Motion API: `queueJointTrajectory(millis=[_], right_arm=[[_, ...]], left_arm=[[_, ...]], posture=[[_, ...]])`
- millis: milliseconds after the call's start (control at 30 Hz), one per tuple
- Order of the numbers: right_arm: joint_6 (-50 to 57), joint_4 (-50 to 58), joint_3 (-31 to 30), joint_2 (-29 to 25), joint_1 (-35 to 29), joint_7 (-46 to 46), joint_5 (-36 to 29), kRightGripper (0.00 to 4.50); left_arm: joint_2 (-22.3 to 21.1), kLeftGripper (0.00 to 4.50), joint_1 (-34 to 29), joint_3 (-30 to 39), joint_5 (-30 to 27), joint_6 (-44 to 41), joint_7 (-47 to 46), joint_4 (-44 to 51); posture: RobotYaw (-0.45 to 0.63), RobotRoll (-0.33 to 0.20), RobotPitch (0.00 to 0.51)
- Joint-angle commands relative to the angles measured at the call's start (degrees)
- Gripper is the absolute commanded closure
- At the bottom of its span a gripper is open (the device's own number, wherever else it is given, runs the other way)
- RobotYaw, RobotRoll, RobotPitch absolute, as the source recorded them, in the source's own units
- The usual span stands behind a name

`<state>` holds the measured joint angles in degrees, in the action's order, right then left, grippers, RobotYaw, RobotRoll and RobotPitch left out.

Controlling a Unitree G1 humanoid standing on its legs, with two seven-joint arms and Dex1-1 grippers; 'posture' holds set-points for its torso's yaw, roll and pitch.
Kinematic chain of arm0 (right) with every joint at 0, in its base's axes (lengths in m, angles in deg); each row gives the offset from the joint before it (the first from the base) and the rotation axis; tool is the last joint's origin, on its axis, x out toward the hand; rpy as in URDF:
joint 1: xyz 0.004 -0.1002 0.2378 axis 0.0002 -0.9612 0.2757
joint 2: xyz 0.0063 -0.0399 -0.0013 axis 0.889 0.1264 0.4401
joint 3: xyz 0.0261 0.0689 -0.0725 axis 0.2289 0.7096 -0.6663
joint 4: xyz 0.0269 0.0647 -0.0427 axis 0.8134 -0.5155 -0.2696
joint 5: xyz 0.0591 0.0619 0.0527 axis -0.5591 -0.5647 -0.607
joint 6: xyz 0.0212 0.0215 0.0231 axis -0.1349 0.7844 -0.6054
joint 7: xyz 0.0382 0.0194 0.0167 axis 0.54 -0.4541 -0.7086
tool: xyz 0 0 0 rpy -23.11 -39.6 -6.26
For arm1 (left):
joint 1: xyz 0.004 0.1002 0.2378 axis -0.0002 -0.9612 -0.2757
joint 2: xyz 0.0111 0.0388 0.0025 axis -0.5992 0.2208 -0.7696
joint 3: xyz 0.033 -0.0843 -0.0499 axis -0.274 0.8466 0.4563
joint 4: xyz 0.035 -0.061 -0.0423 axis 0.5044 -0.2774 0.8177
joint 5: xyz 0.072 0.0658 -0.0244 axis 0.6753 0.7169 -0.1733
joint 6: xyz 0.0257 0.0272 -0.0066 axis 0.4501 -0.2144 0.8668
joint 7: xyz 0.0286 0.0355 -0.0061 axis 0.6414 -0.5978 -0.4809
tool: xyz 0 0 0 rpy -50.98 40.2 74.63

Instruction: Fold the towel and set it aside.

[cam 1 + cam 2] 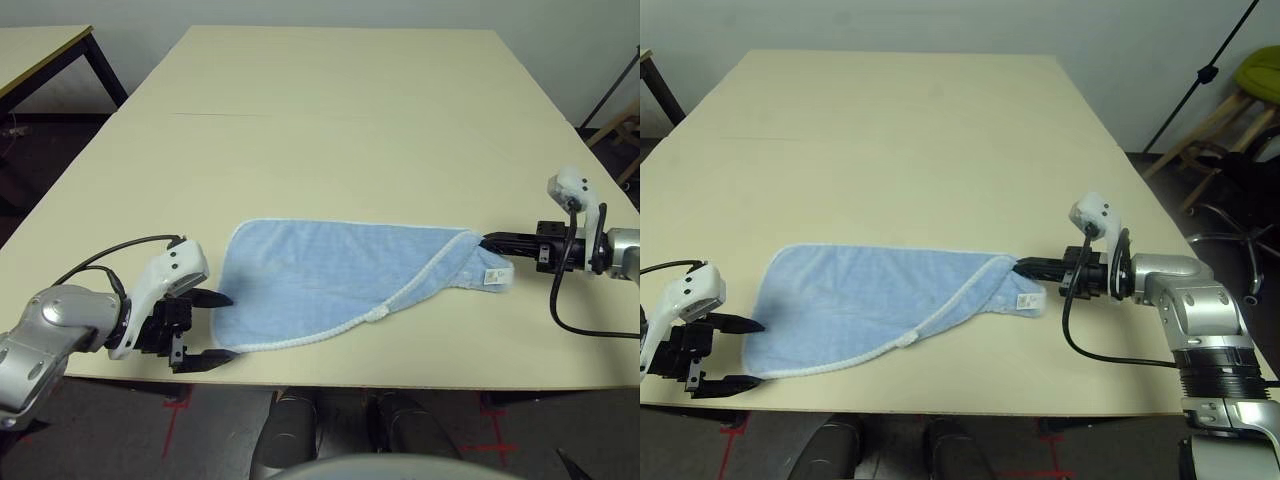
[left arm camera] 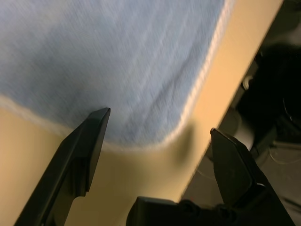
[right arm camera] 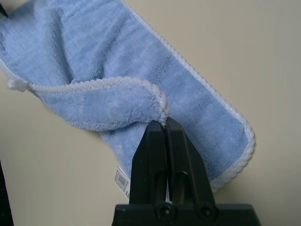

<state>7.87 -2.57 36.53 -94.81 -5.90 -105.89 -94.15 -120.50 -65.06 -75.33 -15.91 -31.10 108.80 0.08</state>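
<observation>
The light blue towel [image 1: 340,285] lies flat near the table's front edge, its white-stitched border showing. Its right end is folded over itself, with a small white label [image 1: 492,276] showing there. My left gripper [image 1: 228,326] is open at the towel's left end, one finger just over the table's front edge. In the left wrist view its fingers [image 2: 89,141] straddle the towel's rounded corner [image 2: 141,136] without touching it. My right gripper [image 1: 484,240] is shut on the folded flap's edging at the right end [image 3: 162,113].
The beige table [image 1: 330,120] stretches far back behind the towel. A second table [image 1: 40,45] stands at the far left. A stool [image 1: 1240,100] and a chair base [image 1: 1230,240] stand off the table's right side. A black cable [image 1: 560,300] loops from my right wrist.
</observation>
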Motion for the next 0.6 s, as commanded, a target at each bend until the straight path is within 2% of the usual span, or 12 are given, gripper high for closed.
queueJointTrajectory(millis=[33,367,600], right_arm=[[-0.47,-0.33,0.17,0.08,0.17,0.01,0.17,4.50],[-0.07,-0.37,0.17,0.76,0.95,0.13,-0.04,4.50],[0.30,-0.24,0.38,0.81,1.16,0.14,-0.31,4.50]], left_arm=[[-0.73,0.02,-1.18,-0.20,1.02,0.71,0.95,-0.23],[-0.09,0.02,-0.06,-3.17,5.71,2.86,-0.51,-2.48],[1.57,0.02,1.92,-3.59,4.87,0.96,-1.38,-2.68]], posture=[[0.11,0.000,0.106],[0.11,0.000,0.108],[0.11,0.000,0.110]])
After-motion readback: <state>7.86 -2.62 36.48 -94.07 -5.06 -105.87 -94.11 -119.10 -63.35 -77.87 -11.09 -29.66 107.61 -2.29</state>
